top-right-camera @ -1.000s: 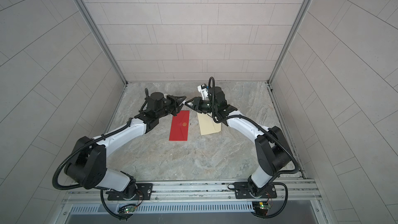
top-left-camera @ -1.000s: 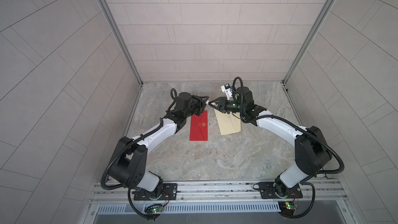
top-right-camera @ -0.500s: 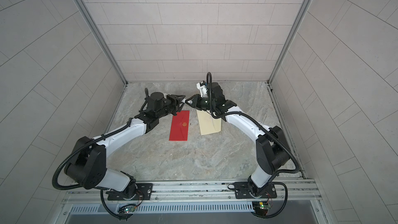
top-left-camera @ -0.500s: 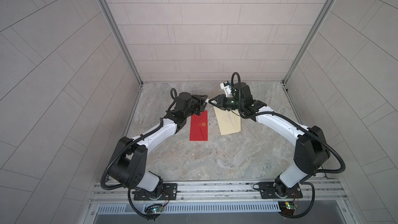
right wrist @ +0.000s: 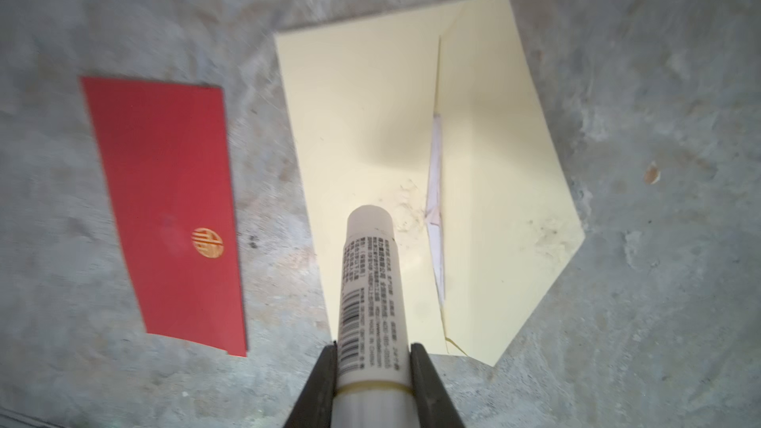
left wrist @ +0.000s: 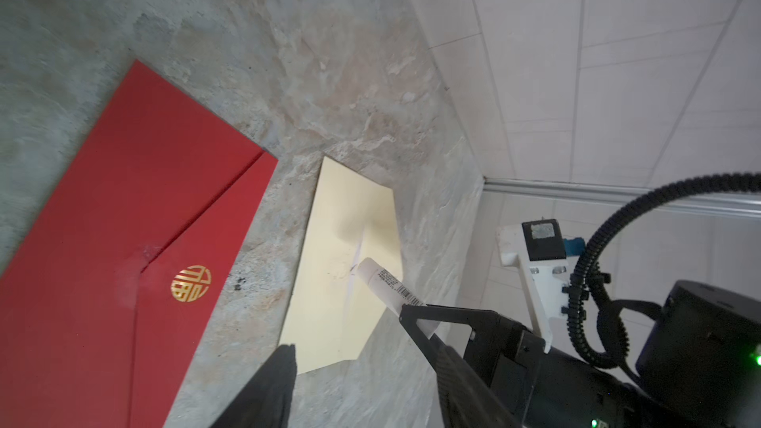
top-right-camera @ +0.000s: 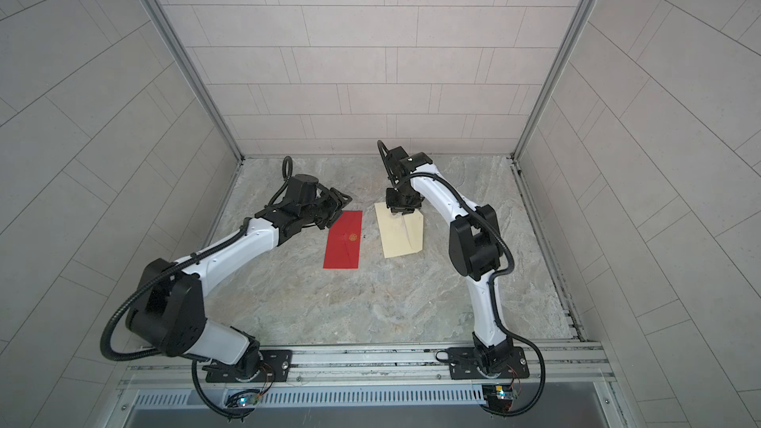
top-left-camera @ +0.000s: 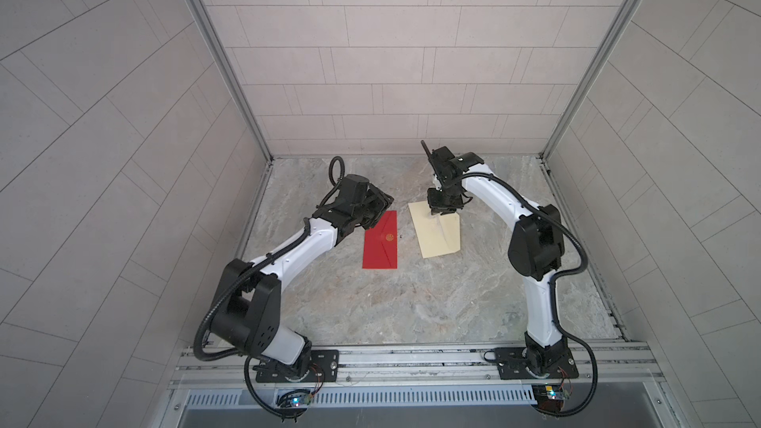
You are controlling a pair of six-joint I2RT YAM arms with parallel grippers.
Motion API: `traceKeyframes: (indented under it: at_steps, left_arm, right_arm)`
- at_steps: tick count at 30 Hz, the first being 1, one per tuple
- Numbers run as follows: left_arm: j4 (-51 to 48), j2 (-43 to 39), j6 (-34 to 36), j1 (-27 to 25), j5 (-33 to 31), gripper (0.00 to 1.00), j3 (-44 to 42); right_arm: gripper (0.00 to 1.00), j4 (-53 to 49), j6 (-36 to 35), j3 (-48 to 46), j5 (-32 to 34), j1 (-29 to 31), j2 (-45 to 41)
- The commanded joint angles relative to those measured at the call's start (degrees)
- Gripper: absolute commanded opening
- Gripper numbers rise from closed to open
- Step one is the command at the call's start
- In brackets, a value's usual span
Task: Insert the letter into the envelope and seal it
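Right hand [right wrist: 372,347] pinches the glue stick [right wrist: 368,282] over the cream envelope [right wrist: 350,117], left hand [top-left-camera: 383,204] hard to read, so sealing looks begun but not finished.

The right tool [right wrist: 372,354] clamps a glue stick [right wrist: 368,282], tip over a cream envelope [right wrist: 354,117]. A red envelope [right wrist: 164,199] lies beside it.

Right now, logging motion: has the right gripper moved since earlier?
Yes. The right gripper swung rightward, from beyond the cream envelope to over its far edge.
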Motion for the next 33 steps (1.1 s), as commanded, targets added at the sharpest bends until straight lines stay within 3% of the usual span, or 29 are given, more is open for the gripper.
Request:
traceKeyframes:
  at_steps: [1, 7, 20, 33]
  left_arm:
    - [-5.7, 3.3, 8.0, -1.7, 0.5, 0.62, 2.9]
    - [-6.5, 10.3, 10.1, -4.4, 5.1, 0.62, 6.7]
    - [-7.5, 23.8, 13.3, -5.9, 8.2, 0.62, 14.0]
    - [-4.6, 37.0, 14.8, -5.8, 10.8, 0.61, 20.4]
  right_arm:
    - [0.03, -9.5, -3.2, 4.2, 3.5, 0.5, 1.0]
    - [0.03, -12.9, -4.0, 9.0, 4.4, 0.6, 6.3]
    - [0.02, -15.2, -5.1, 16.2, 1.8, 1.2, 13.3]
    - [0.01, -9.8, -3.1, 12.9, -4.4, 0.9, 13.0]
